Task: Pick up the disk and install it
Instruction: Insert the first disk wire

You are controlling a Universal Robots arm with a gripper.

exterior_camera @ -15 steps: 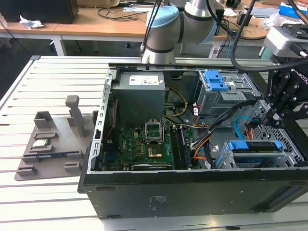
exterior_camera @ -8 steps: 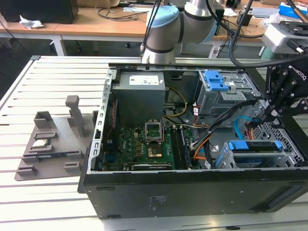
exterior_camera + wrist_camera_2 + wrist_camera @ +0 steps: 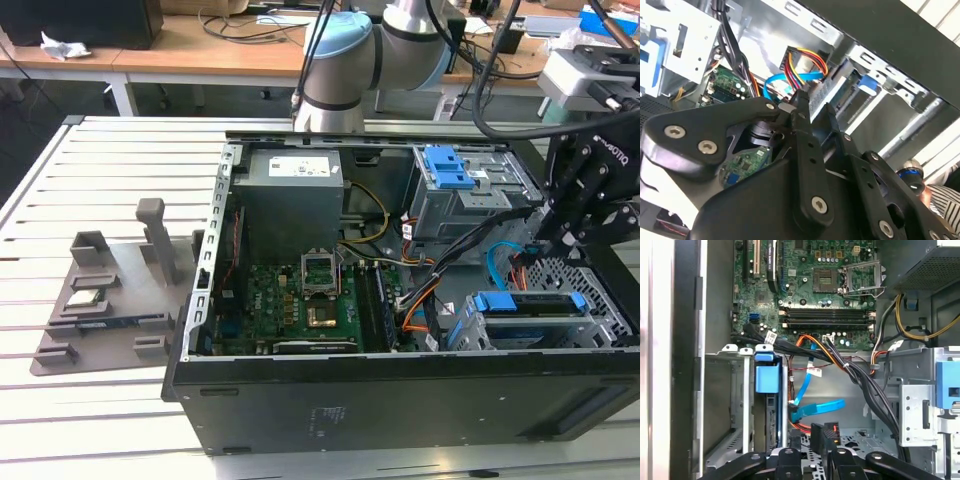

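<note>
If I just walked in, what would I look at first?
Probably the big open computer case on the slatted white table, with its green circuit board showing inside. Next, the black gripper reaching into the case at the exterior view's right, above the disk with its blue frame sitting in a metal bay. Bright blue and orange cables run nearby.

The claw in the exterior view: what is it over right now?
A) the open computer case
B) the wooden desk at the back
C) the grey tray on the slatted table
A: the claw reaches down into the open computer case, close to a blue cable.
</note>
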